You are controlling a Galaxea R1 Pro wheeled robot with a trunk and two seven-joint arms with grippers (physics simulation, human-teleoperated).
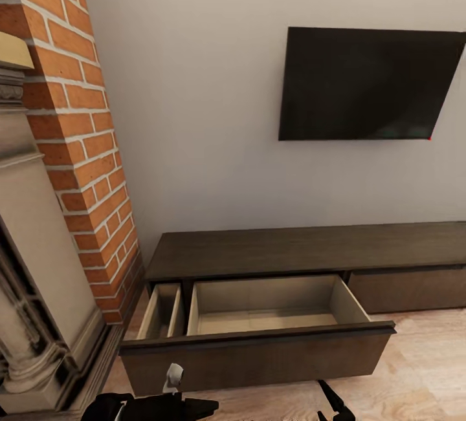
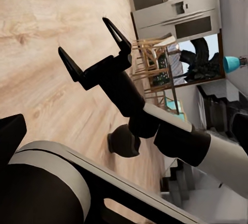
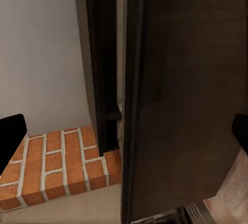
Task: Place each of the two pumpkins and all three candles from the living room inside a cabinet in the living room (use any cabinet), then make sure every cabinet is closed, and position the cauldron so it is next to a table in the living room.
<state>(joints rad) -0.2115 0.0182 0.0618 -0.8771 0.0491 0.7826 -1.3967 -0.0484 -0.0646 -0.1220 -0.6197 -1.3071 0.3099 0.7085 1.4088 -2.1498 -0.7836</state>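
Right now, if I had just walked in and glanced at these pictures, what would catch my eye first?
Probably the cabinet, a long low dark unit against the wall with one wide drawer pulled out, its pale wood inside showing and nothing visible in it. Above it a black television hangs on the wall, and to the left rises a red brick chimney. In the left wrist view, the right gripper stands open over the pale wooden floor.
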